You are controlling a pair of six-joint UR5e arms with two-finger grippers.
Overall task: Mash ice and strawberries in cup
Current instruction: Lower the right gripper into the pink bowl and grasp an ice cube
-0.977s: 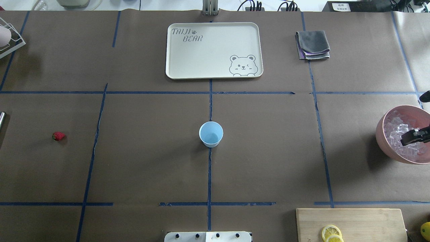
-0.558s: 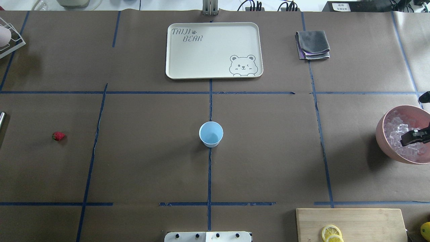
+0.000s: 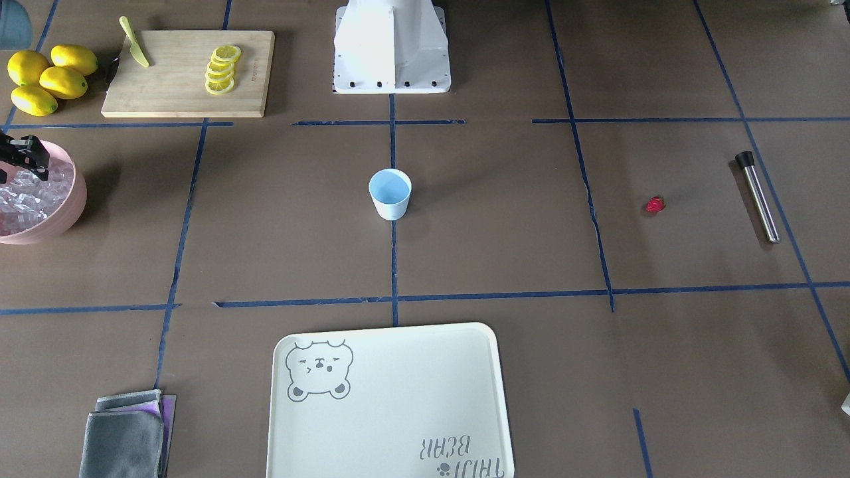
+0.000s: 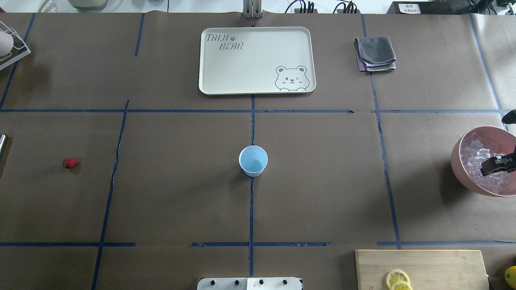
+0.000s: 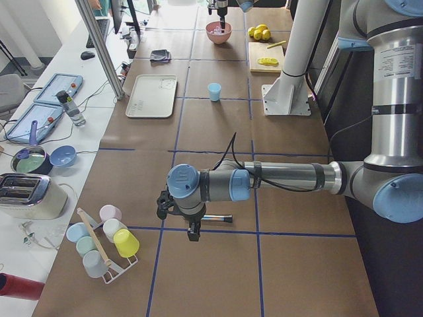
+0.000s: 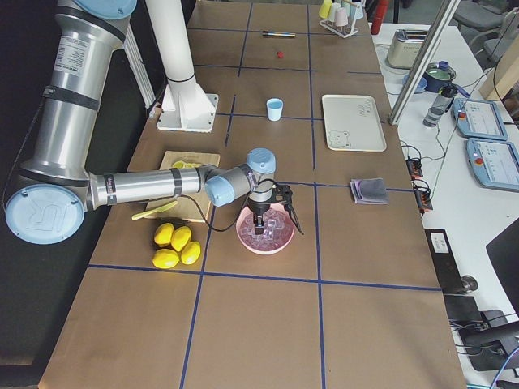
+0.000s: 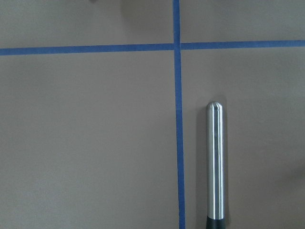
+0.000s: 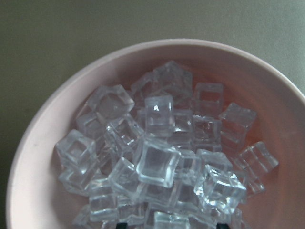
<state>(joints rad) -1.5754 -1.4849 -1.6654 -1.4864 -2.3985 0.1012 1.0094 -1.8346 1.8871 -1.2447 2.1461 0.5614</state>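
Note:
The pale blue cup [image 4: 253, 160] stands upright and empty at the table's middle, also in the front view [image 3: 390, 193]. The red strawberry [image 4: 70, 163] lies alone far to its left. The ice [image 8: 157, 157] is piled in a pink bowl [image 4: 463, 177] at the right edge. My right gripper [image 4: 498, 165] hangs just over the ice. Its dark tips show apart at the bottom edge of the right wrist view, with nothing held. My left gripper [image 5: 192, 228] hangs over a steel muddler [image 7: 214, 167]. I cannot tell if it is open.
A cream bear tray [image 4: 256, 60] and a folded grey cloth [image 4: 375, 53] lie at the far side. A wooden board [image 3: 186, 73] holds lemon slices and a green knife, with whole lemons [image 3: 46, 76] beside it. A cup rack [image 5: 102, 241] stands at the left end.

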